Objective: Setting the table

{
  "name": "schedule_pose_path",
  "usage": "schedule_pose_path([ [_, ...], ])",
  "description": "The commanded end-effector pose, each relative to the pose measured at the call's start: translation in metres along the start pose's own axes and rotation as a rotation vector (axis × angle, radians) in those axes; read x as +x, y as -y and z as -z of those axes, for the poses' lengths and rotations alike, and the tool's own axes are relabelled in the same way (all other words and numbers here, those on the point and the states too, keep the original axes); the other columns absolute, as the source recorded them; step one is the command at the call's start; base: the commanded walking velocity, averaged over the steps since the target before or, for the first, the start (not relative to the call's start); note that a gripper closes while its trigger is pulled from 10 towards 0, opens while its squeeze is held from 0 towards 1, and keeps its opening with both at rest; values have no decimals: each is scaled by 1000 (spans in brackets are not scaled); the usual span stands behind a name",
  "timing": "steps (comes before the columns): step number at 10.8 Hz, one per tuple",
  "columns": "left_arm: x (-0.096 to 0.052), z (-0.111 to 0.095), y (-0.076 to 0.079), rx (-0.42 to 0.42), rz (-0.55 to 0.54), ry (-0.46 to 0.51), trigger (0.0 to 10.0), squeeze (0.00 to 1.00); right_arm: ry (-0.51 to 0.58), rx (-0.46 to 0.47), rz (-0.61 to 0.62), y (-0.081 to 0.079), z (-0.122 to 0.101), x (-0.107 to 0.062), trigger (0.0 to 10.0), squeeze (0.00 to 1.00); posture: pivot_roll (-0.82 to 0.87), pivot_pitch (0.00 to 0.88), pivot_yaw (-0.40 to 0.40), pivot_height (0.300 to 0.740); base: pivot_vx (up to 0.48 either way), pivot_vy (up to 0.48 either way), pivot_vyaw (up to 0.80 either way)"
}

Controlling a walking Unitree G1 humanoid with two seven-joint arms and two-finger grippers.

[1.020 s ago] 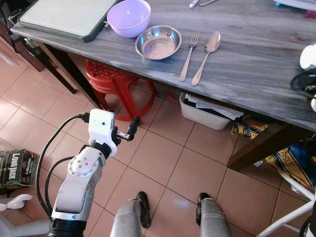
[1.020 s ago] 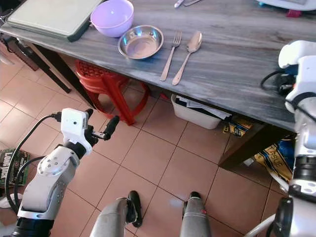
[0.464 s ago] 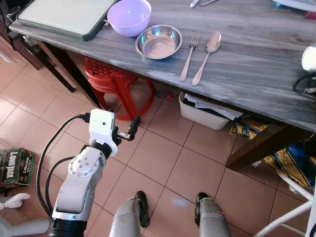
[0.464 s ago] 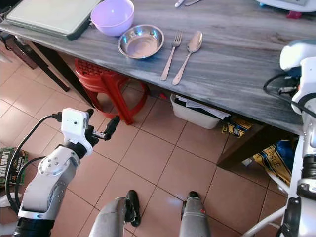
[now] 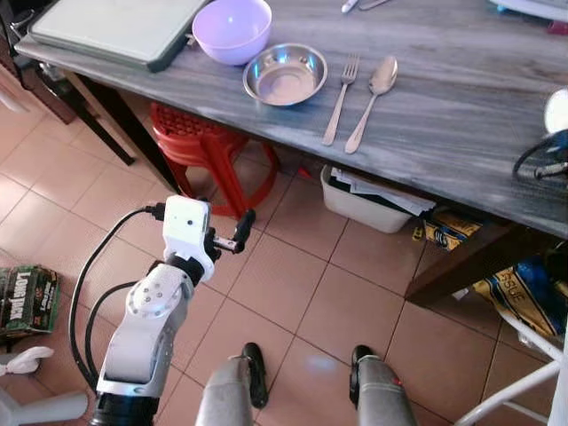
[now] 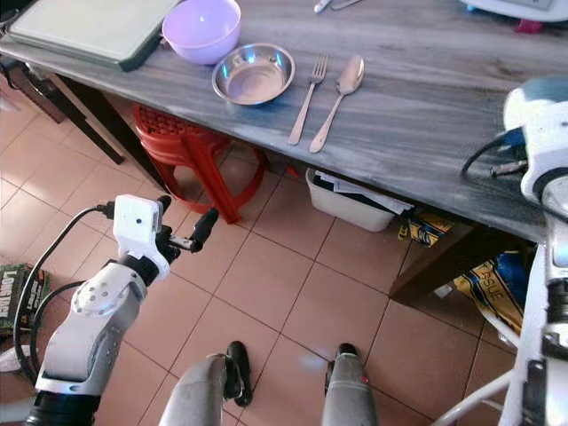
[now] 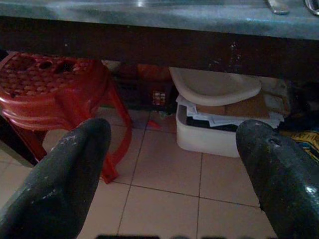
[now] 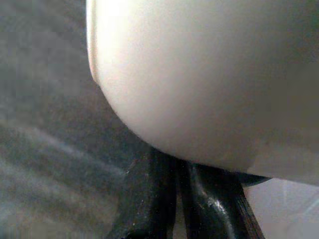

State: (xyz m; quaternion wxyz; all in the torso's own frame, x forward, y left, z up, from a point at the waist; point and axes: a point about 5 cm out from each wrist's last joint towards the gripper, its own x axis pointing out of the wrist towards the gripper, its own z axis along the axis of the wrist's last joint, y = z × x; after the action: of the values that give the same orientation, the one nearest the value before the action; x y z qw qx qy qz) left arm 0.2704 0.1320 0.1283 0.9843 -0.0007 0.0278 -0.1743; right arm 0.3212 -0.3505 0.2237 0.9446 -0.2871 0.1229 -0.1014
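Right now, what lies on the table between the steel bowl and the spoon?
In the left eye view, a fork lies between the steel bowl and the spoon.

Before you runs a grey wood-grain table (image 5: pixel 444 115), its near edge slanting across the floor of reddish tiles. Along that near edge, toward the table's left end, you have a dark-rimmed tray (image 5: pixel 115 27) at the corner, then a lilac bowl (image 5: pixel 232 29), then a steel bowl (image 5: pixel 285 74) just beside it. Next come a fork (image 5: pixel 340 98) and a spoon (image 5: pixel 373 99), lying side by side, close but apart, handles pointing to the near edge.
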Motion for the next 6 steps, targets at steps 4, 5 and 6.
schedule_pose_path([
  [4, 6, 5, 0, -63, -56, -11, 10000, 0, -80, -563, -160, -25, 11, 1, 0, 0, -66, 273, 119, 740, 0, 0, 0],
  [5, 9, 5, 2, -71, -61, -4, 10000, 0, -74, -703, -175, -24, 7, 1, 0, 0, -74, 264, 107, 740, 0, 0, 0],
  [6, 11, 4, 4, -93, -69, 10, 10000, 0, -85, -847, -195, -20, 5, 2, 0, 0, -86, 254, 92, 740, 0, 0, 0],
])
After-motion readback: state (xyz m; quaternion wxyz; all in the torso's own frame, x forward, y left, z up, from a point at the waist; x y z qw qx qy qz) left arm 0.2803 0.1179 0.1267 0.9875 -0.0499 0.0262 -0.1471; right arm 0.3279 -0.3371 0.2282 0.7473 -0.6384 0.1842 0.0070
